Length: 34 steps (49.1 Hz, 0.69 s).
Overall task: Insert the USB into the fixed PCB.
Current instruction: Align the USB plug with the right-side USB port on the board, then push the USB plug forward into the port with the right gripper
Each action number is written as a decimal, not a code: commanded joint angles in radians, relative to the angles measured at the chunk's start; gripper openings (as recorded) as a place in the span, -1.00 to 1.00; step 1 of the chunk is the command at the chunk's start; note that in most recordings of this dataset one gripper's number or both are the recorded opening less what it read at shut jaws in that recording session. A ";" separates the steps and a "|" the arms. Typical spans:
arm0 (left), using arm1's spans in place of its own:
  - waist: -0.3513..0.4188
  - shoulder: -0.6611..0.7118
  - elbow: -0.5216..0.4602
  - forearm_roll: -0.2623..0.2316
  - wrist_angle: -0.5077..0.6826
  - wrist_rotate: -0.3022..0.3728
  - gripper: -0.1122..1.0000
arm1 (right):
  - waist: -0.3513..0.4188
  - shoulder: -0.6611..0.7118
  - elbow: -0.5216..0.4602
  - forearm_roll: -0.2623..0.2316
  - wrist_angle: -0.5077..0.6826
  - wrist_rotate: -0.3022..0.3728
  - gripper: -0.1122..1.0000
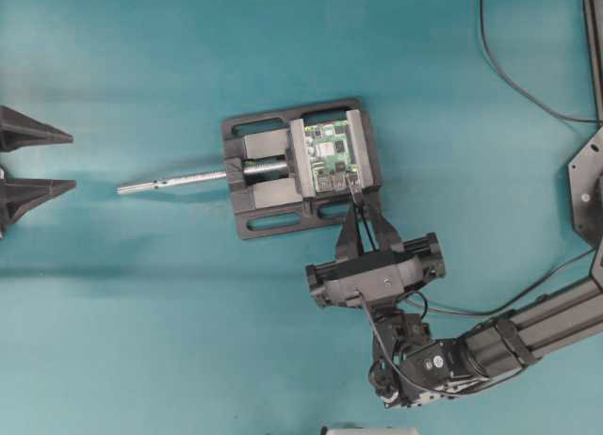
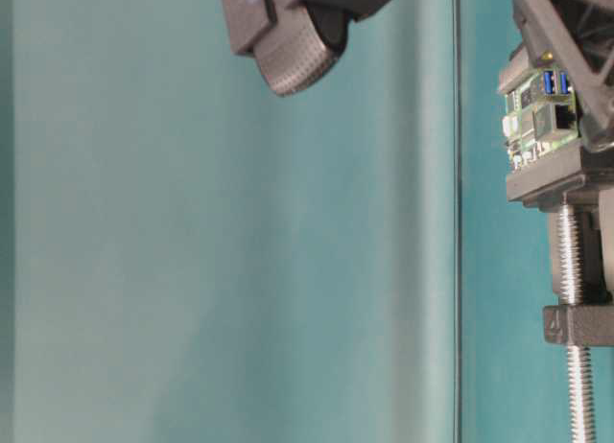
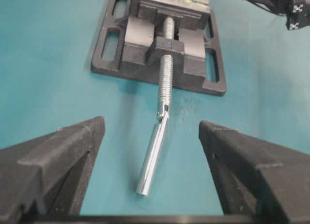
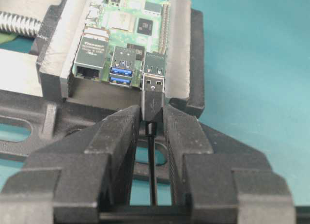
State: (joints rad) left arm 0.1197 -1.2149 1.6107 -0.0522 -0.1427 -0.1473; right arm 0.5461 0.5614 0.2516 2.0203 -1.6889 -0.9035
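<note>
The green fixed PCB [image 1: 330,155] [image 4: 127,24] sits clamped in a black vise [image 1: 268,192]. My right gripper [image 1: 357,201] [image 4: 153,113] is at the vise's near side, shut on the USB [image 4: 154,90] [image 1: 353,184]. The plug's metal tip is at the mouth of the board's rightmost silver port [image 4: 155,64]; how deep it sits I cannot tell. Its thin black cable [image 4: 152,170] runs back between the fingers. The table-level view shows the PCB [image 2: 537,117] at the right edge. My left gripper [image 1: 42,159] [image 3: 151,124] is far to the left, open and holding nothing.
The vise's silver screw rod [image 1: 174,181] [image 3: 155,151] points out toward the left gripper. A thicker black cable [image 1: 513,72] lies at the back right of the teal table. The right arm [image 1: 499,346] comes in from the lower right.
</note>
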 commanded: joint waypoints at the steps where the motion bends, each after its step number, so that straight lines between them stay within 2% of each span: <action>1: 0.000 0.017 -0.025 0.003 -0.008 -0.005 0.93 | -0.035 -0.048 -0.014 -0.011 -0.006 -0.002 -0.42; 34: 0.000 0.017 -0.025 0.003 -0.008 -0.005 0.93 | -0.035 -0.063 -0.015 -0.011 -0.009 -0.023 -0.42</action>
State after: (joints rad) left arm 0.1197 -1.2134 1.6107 -0.0522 -0.1427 -0.1473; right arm 0.5400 0.5476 0.2454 2.0203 -1.6889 -0.9250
